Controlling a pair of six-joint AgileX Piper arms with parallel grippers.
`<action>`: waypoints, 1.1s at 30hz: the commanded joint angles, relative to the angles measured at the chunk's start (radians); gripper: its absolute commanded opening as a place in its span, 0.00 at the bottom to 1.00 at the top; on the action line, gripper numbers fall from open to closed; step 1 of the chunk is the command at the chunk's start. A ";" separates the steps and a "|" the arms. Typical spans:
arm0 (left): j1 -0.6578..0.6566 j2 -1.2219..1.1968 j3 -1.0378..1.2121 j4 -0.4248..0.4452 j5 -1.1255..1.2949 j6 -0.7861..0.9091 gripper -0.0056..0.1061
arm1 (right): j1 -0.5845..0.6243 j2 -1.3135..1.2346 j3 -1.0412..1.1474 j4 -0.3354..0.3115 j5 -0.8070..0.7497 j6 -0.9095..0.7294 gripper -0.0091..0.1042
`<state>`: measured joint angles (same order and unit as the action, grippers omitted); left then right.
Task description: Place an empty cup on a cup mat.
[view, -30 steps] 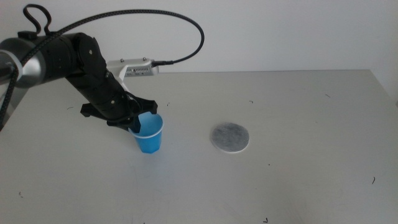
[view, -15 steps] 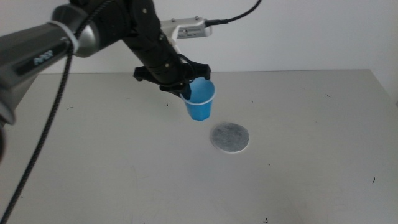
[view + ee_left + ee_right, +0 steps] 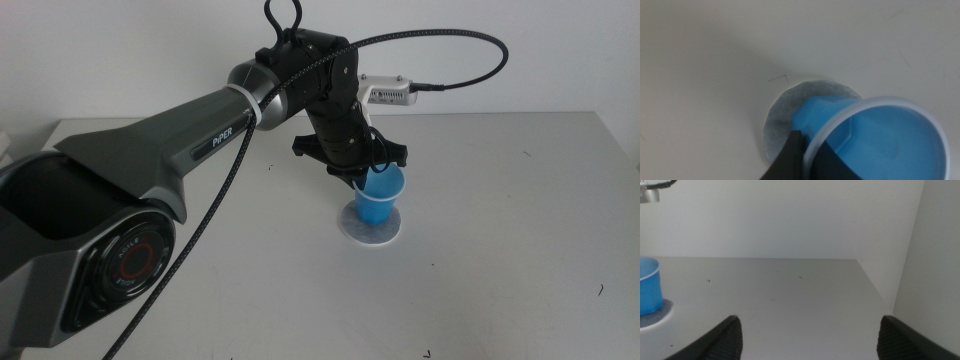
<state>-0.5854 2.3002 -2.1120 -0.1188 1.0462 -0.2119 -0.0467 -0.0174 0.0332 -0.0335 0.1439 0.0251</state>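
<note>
The blue cup (image 3: 380, 201) is over the grey round cup mat (image 3: 352, 230) in the middle of the table; whether its base touches the mat I cannot tell. My left gripper (image 3: 362, 180) reaches in from the left and is shut on the cup's rim, one jaw inside and one outside. In the left wrist view the cup (image 3: 880, 140) is empty and tilted slightly, with the mat (image 3: 785, 112) under it. The right wrist view shows the cup (image 3: 649, 292) and mat (image 3: 660, 314) far off. My right gripper (image 3: 807, 340) is open and empty, away from the cup.
The grey table (image 3: 500, 260) has small dark marks. A black cable (image 3: 450, 45) loops above the left arm. The table's right edge (image 3: 875, 290) meets a white wall.
The left arm has carried the cup from the table's left side, lifted, to the right and lowered it over the cup mat. The mat has not moved.
</note>
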 commanded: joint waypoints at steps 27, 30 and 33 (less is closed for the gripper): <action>0.027 -0.185 -0.282 -0.049 0.252 0.123 0.99 | 0.002 -0.019 -0.012 -0.009 -0.078 -0.008 0.91; 0.028 -0.239 -0.294 -0.017 0.263 0.124 0.99 | 0.002 -0.019 -0.012 -0.009 -0.078 -0.008 0.91; 0.028 -0.291 -0.294 0.027 0.265 0.165 0.99 | 0.002 -0.019 -0.012 -0.009 -0.078 -0.008 0.91</action>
<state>-0.5597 2.0958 -2.3720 -0.1069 1.2531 -0.0632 -0.0467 -0.0174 0.0332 -0.0335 0.1439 0.0251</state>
